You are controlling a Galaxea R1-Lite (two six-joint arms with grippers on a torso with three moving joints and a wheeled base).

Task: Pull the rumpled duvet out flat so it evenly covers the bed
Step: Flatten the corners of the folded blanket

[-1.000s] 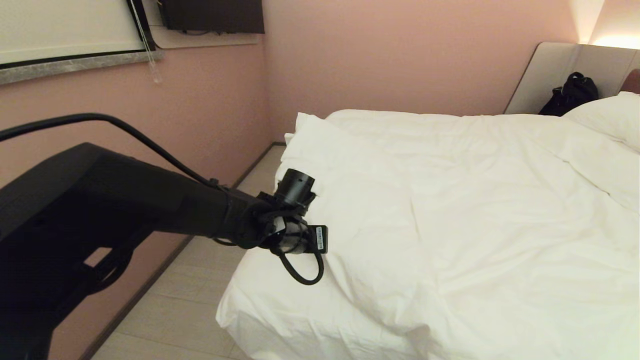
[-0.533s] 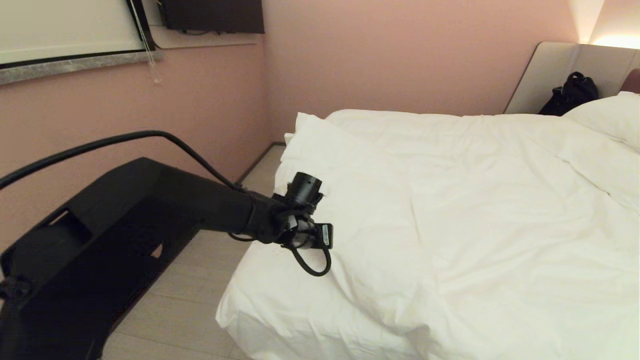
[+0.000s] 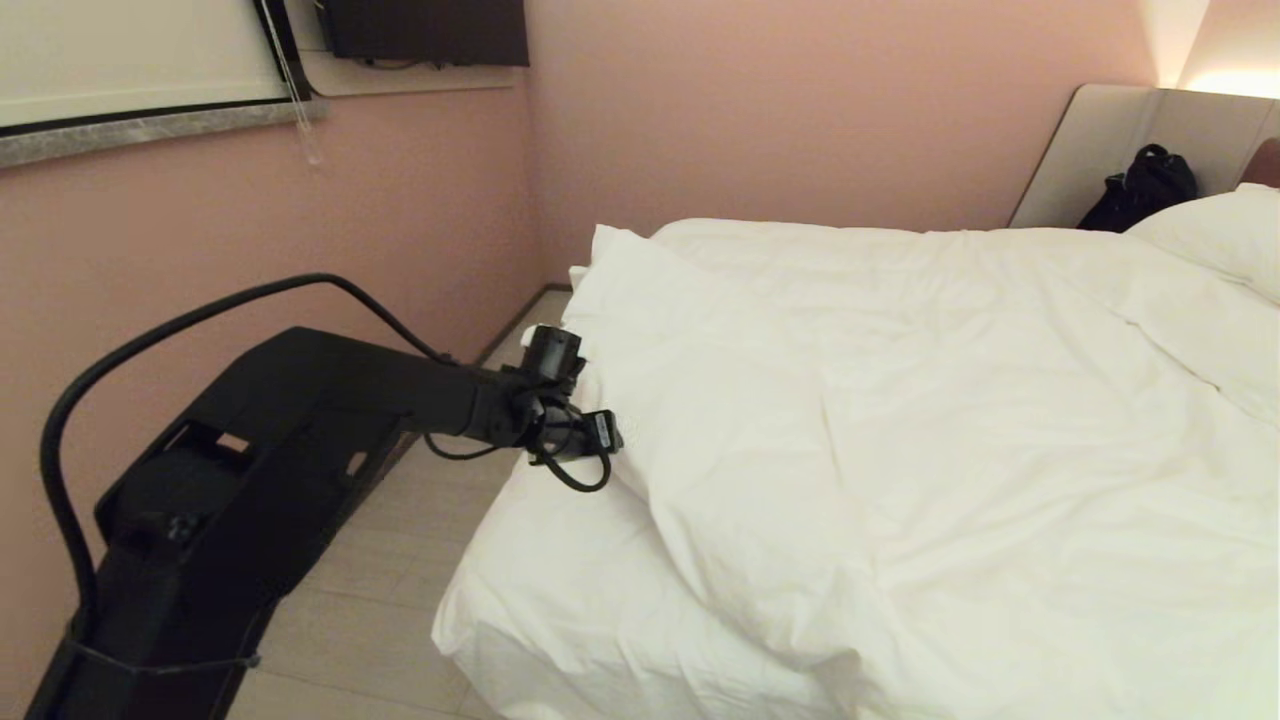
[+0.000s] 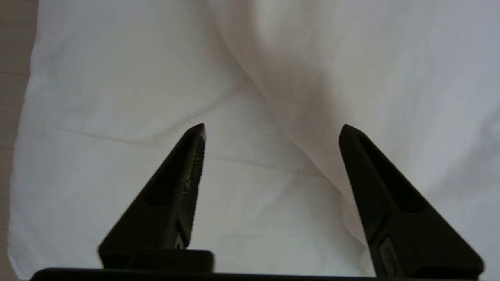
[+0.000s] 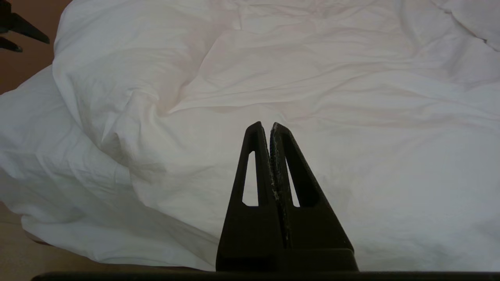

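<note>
Softly rumpled, the puffy duvet [image 4: 351, 70] lies under the left gripper's [image 4: 271, 130] spread, empty fingers [image 4: 183, 183].

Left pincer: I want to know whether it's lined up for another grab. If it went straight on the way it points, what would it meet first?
Probably the duvet: its edge lies ahead of the open left pincer, over the sheet; depth is unclear.

A bedroom, perhaps a hotel's; a wide bed [image 3: 560, 600] with white duvet [image 3: 900, 420] and pillow [image 3: 1220, 235] fills it. Pink walls [image 3: 800, 100]; a padded headboard [image 3: 1110, 150].
</note>
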